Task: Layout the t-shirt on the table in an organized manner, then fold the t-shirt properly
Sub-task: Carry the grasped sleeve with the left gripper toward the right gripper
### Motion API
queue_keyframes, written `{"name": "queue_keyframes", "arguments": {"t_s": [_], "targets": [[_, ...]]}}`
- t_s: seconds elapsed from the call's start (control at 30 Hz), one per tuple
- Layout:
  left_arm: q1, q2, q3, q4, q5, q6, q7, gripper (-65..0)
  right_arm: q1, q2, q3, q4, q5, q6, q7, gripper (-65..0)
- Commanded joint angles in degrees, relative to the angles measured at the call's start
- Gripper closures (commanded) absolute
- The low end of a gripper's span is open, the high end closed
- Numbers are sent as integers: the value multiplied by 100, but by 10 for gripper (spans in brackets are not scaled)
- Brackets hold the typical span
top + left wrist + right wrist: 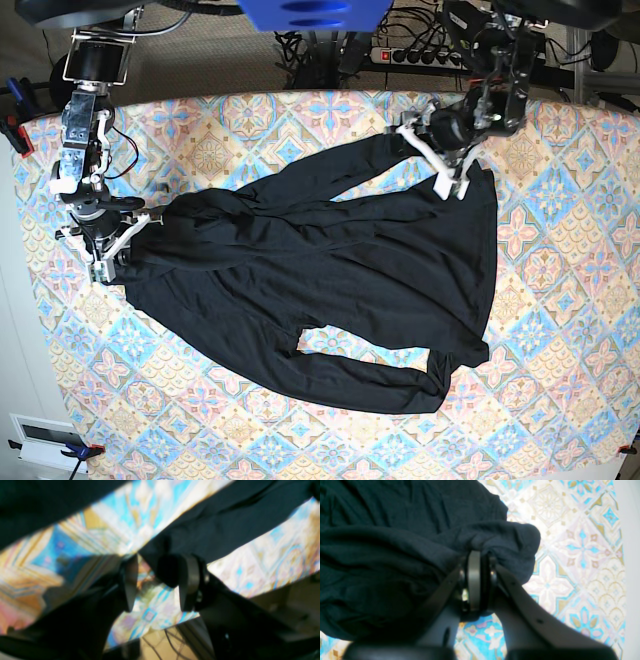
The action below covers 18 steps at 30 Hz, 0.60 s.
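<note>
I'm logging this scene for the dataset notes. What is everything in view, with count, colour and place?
t-shirt: one, black, long-sleeved, spread rumpled across the middle of the table.
table: one, pastel blue, pink and yellow floral tiles, under the garment.
cables and power strip: several, dark, on the floor beyond the far edge.
right gripper: one, grey, shut on the t-shirt's edge.
left gripper: one, dark, jaws apart, beside a sleeve.

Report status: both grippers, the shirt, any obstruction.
Left gripper open, jaws apart, nothing clamped. Right gripper shut on t-shirt edge. Shirt spread but bunched and twisted on table. No obstruction seen.
</note>
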Motion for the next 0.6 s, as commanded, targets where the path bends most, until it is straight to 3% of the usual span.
{"name": "queue_keyframes", "arguments": {"t_s": [0.0, 0.13, 0.23, 0.3, 0.57], "targets": [[-51, 82, 134, 18, 175, -8, -23, -267, 95, 98, 28, 127, 24, -24, 130, -1], [-78, 258, 618, 9, 1063, -26, -23, -231, 95, 98, 28, 144, 24, -24, 130, -1], [-60, 231, 969, 26, 1283, -114, -23, -87, 95, 98, 46, 144, 24, -24, 139, -1], [10, 11, 961, 229, 1292, -351, -14, 0, 95, 107, 63, 127, 24, -24, 139, -1], [898, -1131, 372, 1248, 1248, -457, -23, 0, 95, 142, 72, 92, 24, -24, 139, -1]]}}
